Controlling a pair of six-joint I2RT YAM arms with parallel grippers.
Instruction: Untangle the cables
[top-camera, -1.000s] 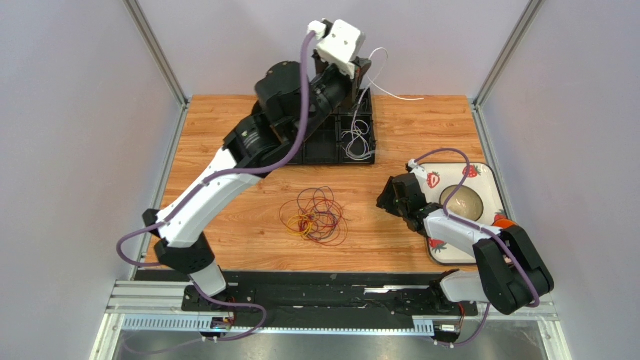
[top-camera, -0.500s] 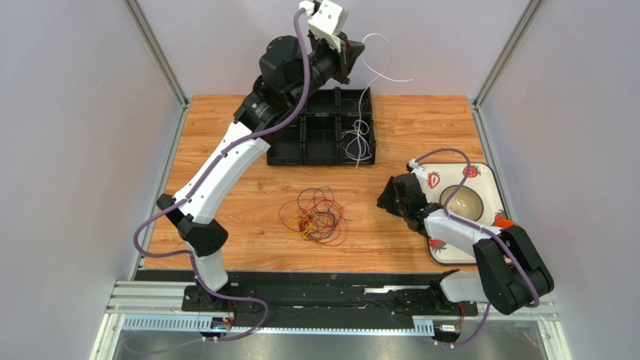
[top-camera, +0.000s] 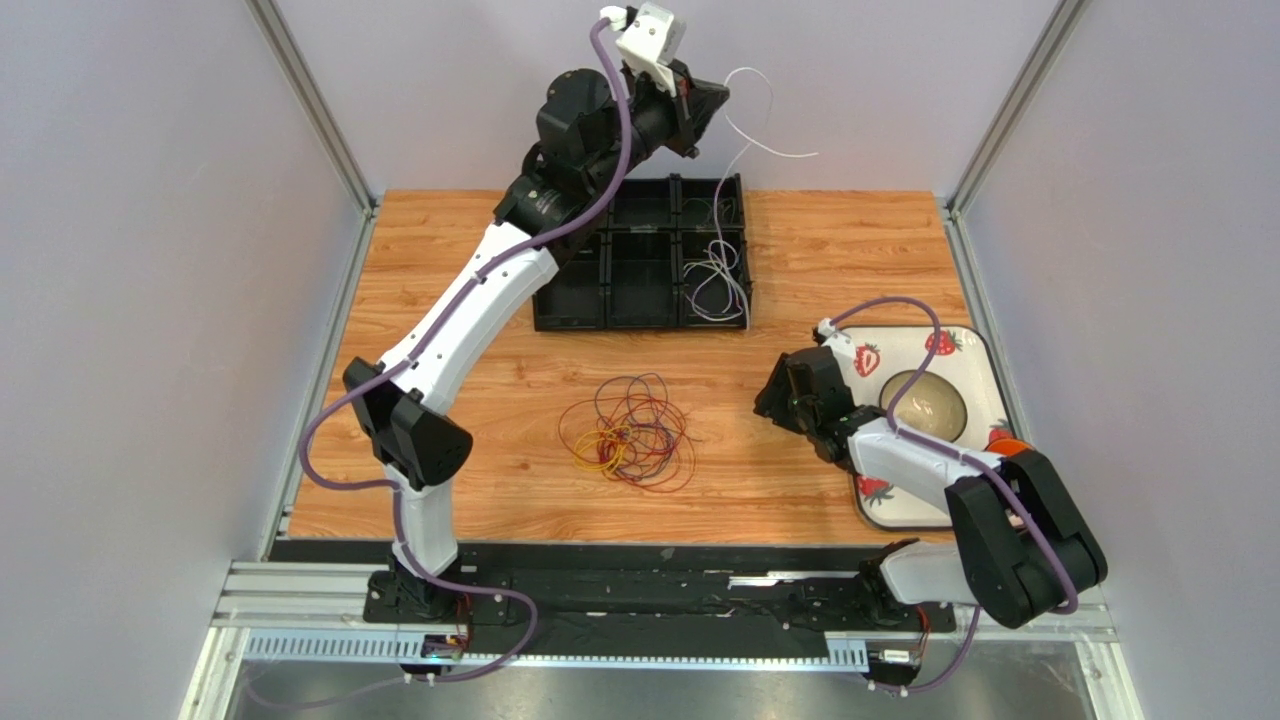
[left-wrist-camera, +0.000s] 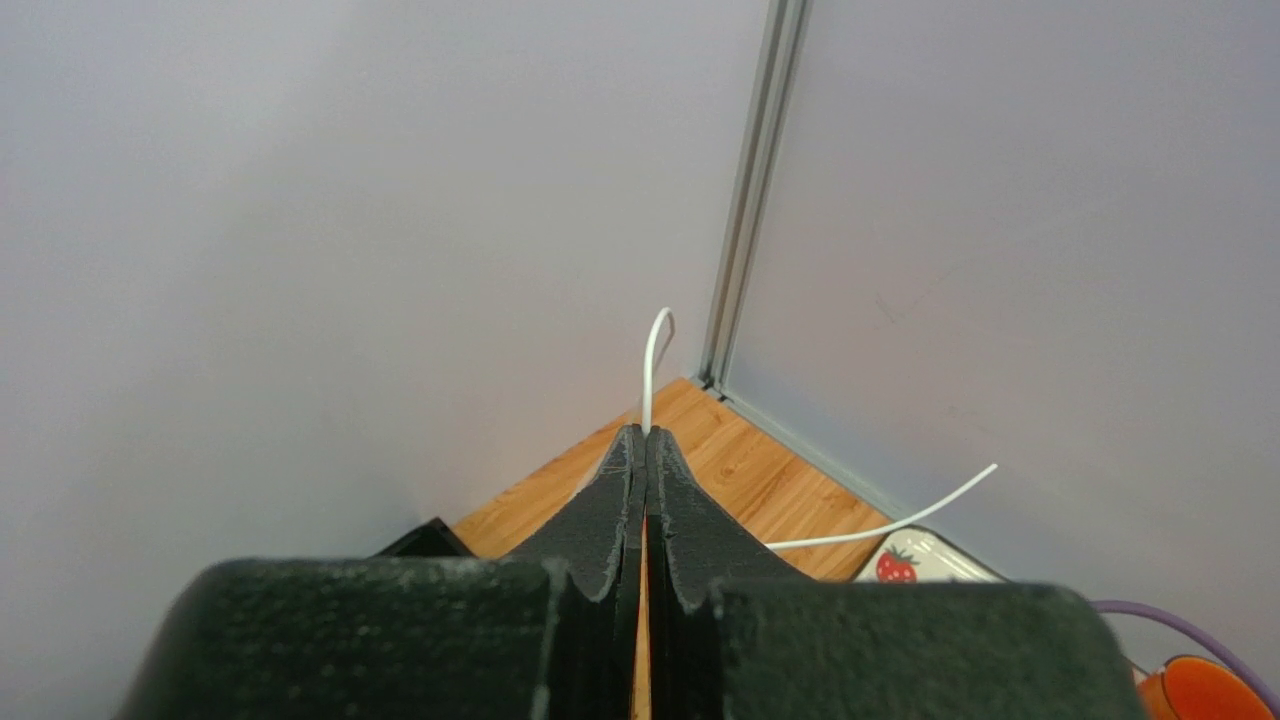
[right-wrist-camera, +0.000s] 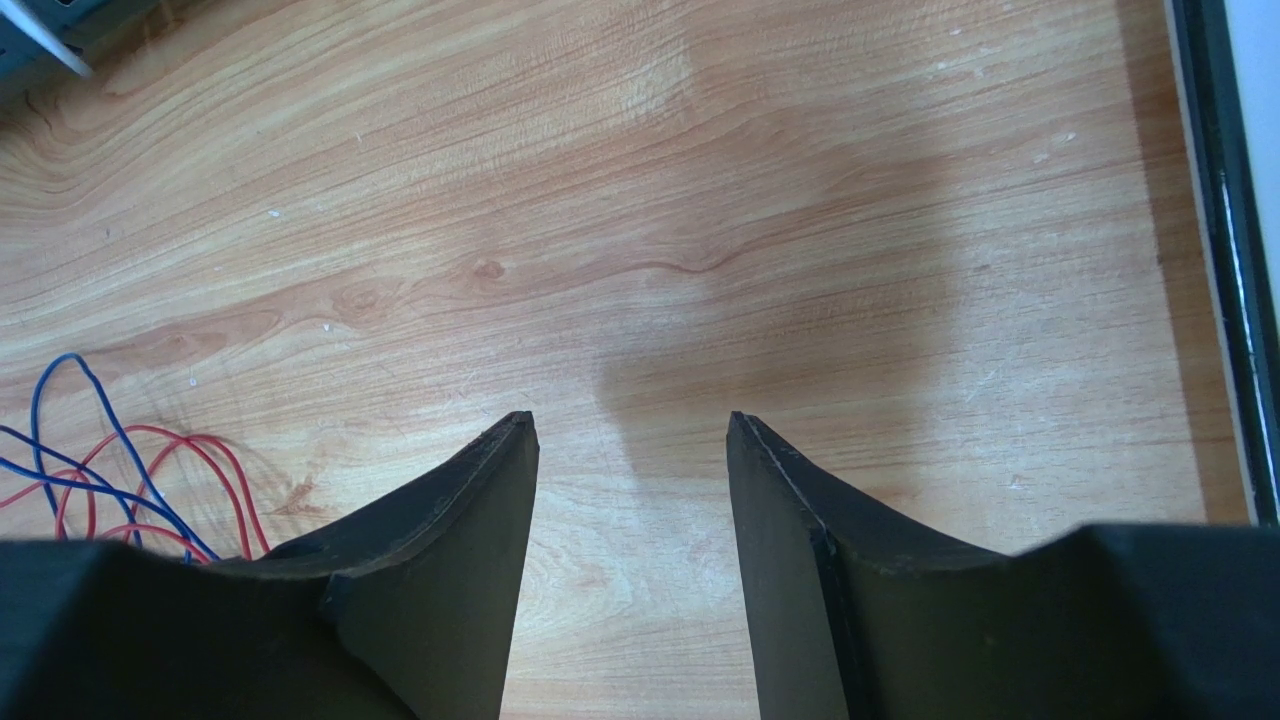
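The left fingers were shut tight on a white cable, held high above the table's 12 o'clock edge. Its long run dropped toward 6 o'clock into the black tray's right compartment, and a free end pointed to 3 o'clock. The other cables lay tangled on the wood at centre. The right fingers hung parted and empty at the tangle's 3 o'clock, with bare wood between. Grey walls enclosed the table at 9, 12 and 3 o'clock.
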